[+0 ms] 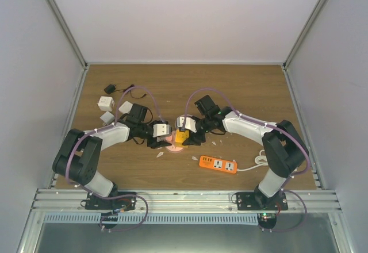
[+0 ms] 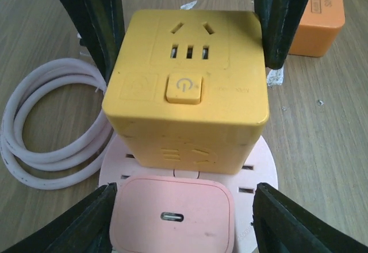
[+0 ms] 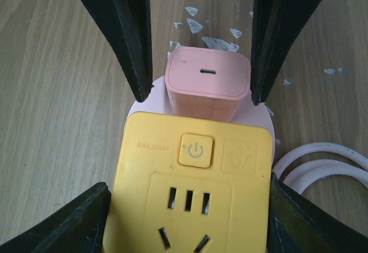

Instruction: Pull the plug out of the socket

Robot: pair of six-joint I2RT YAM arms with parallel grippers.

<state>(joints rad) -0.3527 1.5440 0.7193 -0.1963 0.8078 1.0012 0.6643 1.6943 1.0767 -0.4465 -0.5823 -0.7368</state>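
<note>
From above we see both arms reaching in to meet at the middle of the desk (image 1: 241, 86). Their wrists cover most of what lies between them, so only a patch of yellow and a pink edge show. That view alone gives us the orange power strip (image 1: 218, 164) whole, lying near the right arm. It also shows the white adapters (image 1: 107, 104) and a black adapter (image 1: 109, 88), well apart at the far left

The left wrist camera shows the left gripper (image 2: 187, 63) astride the pink plug. Its jaws are partly open, with the fingers (image 2: 98, 29) right at the plug's two sides, and we cannot tell whether they press on it. The yellow cube socket sits on a pink round base (image 2: 261, 161), the pink plug (image 2: 172, 215) stands upright just beside it, and a coiled white cable (image 2: 40, 132) lies by the base

The right wrist camera looks from the opposite side. The right gripper (image 3: 198, 89) straddles the yellow cube with its jaws parted. A sliver of the base shows between one finger of the left gripper and the plug, so we see no grip on it. Here we also see the white flecks (image 3: 213, 40) scattered on the desk beyond the plug
</note>
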